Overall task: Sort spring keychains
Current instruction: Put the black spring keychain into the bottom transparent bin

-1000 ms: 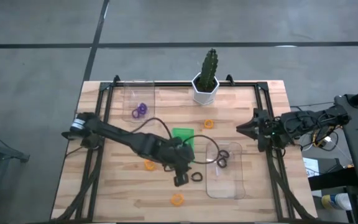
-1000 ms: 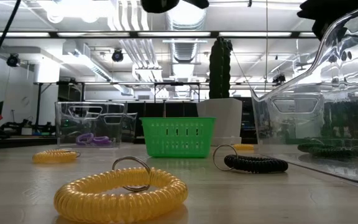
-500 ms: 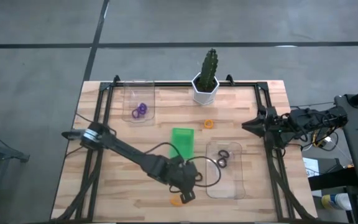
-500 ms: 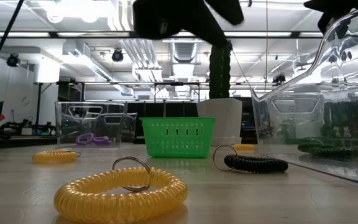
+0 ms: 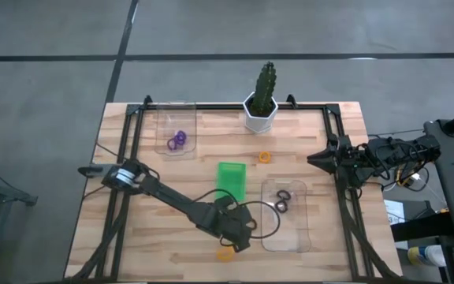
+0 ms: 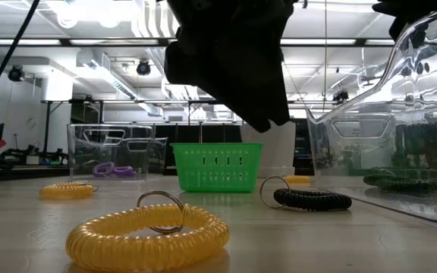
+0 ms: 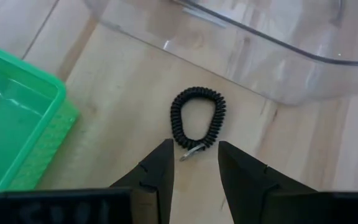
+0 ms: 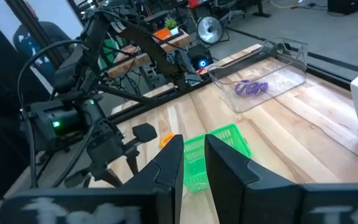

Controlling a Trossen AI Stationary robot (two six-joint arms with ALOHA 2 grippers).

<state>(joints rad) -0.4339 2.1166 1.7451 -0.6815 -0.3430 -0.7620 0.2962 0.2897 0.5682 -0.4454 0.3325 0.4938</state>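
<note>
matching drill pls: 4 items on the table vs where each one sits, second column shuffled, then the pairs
Items:
1. purple keychains
2. black keychain
3. cactus pot
4. green tray

Places:
A. mid-table, left of the near clear tray
B. far edge of the table
C. inside the far clear tray
D. on bare wood, just ahead of the open left gripper

Pairs: 1-C, 2-D, 3-B, 4-A

Green basket [image 5: 231, 178]. Black coil ring [image 7: 197, 116] on pale wood table [image 5: 321, 150]. Purple rings [image 5: 178, 140] in clear tray [image 5: 164, 120]. Orange ring [image 5: 264, 157], yellow-orange ring [image 6: 147, 236]. Green cactus [image 5: 266, 85], white pot [image 5: 248, 118].
</note>
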